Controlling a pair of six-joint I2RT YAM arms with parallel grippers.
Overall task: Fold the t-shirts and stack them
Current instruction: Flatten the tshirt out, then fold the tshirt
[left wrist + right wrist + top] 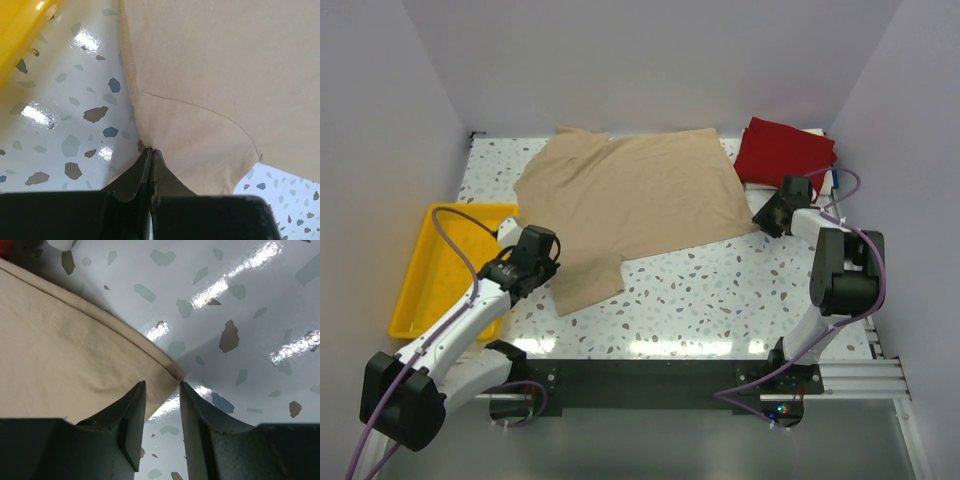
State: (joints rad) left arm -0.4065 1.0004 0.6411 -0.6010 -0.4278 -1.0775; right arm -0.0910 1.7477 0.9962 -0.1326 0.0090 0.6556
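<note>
Gleaming table [720, 290], tan t-shirt [640, 195], pale walls [650, 60]

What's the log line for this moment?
left gripper: shut on tan shirt sleeve | right gripper: open, straddling tan shirt hem corner | red shirt: far right corner | tray: left

Tray [432, 292] lies left of spread t-shirt [630, 200], folded t-shirt [785, 150] right.

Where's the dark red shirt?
Top view: the dark red shirt lies folded in the far right corner of the table, just beyond the right gripper and beside the spread tan shirt.
</note>
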